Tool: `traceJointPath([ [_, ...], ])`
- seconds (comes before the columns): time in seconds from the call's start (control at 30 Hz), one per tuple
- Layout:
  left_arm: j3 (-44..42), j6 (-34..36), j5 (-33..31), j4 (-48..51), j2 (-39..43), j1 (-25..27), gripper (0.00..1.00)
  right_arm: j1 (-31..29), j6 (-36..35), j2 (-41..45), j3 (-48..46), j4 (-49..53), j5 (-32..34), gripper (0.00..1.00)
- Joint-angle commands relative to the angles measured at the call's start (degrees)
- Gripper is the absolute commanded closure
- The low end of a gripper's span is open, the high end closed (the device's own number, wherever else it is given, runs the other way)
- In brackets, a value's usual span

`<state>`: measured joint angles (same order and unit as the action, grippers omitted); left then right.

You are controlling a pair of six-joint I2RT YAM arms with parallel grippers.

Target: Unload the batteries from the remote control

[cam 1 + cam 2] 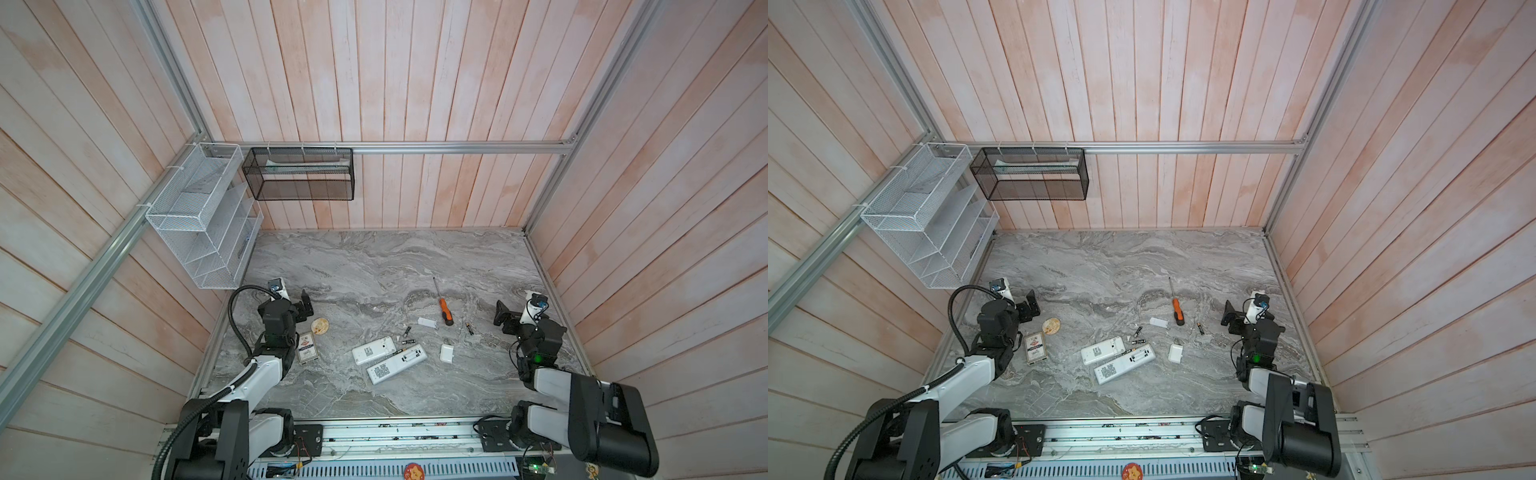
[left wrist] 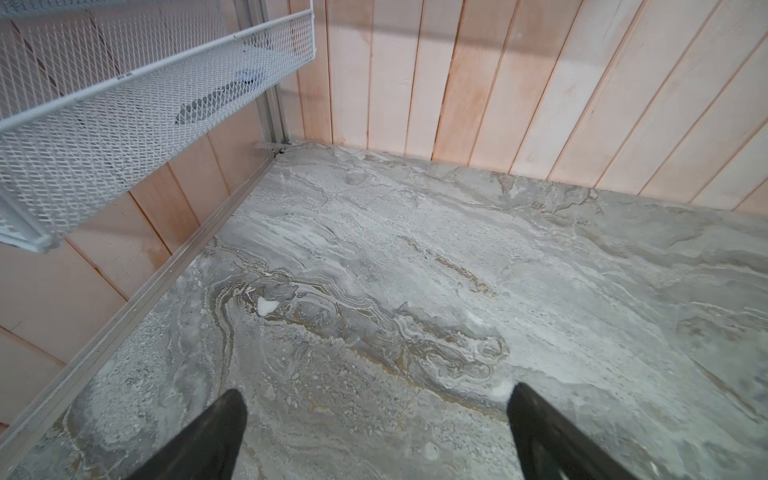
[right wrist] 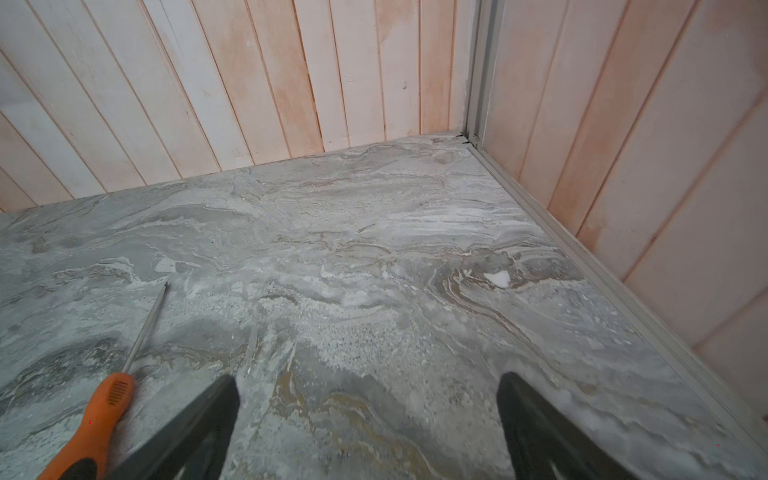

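Two remotes [image 1: 374,350]: lying back-up mid-table, side by side, near one's compartment [image 1: 411,355] gaping for emptying.
Batteries [image 1: 409,341]: lying loose just on the far side of the remotes, one farther right [image 1: 470,329]; any remaining inside, impossible telling.
Left gripper [image 2: 374,395]: hovering wide and empty at left edge.
Right gripper [image 3: 368,380]: hovering wide and empty at right edge, right of screwdriver [image 3: 99,411].

3 small dark batteries [image 1: 408,341] lie loose and flat: 2 just beside the white remotes [image 1: 373,350], 1 well apart.
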<state>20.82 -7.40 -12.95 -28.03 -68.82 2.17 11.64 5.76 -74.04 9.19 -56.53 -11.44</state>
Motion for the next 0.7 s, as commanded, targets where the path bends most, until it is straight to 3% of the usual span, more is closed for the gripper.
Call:
traceJointPath([
  [0.0, 1.59, 1.77, -0.08, -7.89, -4.21, -1.20, 0.00, -0.66, -0.71, -5.20, 3.06, -9.61, -4.29, 0.02],
  [0.1, 2.19, 2.60, 3.28, -11.43, -9.15, -2.22, 0.00, -0.87, 0.17, -9.45, 2.88, -14.62, -4.55, 0.02],
  [0.2, 2.71, 3.71, 5.09, -15.56, -13.88, -3.82, 0.00, -1.64, -1.19, -8.90, 4.81, -9.75, -3.95, 0.02],
  [0.3, 6.31, 1.99, 7.10, -13.50, -17.14, -5.17, 0.00, -2.09, -2.23, -9.43, 5.09, -9.84, -5.09, 0.02],
  [0.43, 5.13, 5.04, 15.23, -17.78, -18.51, -5.25, 0.00, -4.35, -5.81, -10.25, 2.66, -14.44, -6.18, 0.02],
  [0.53, -0.58, 6.34, 18.37, -27.05, -17.61, -5.25, 0.00, -5.76, -7.45, -12.30, 0.94, -19.22, -6.70, 0.02],
  [0.6, -6.48, 6.82, 20.08, -39.30, -19.38, -5.25, 0.00, -6.04, -7.43, -12.59, 1.83, -17.82, -5.50, 0.02],
  [0.67, -7.83, 7.70, 22.05, -41.06, -18.98, -5.12, 0.00, -6.06, -7.02, -12.61, 3.83, -14.04, -4.57, 0.02],
])
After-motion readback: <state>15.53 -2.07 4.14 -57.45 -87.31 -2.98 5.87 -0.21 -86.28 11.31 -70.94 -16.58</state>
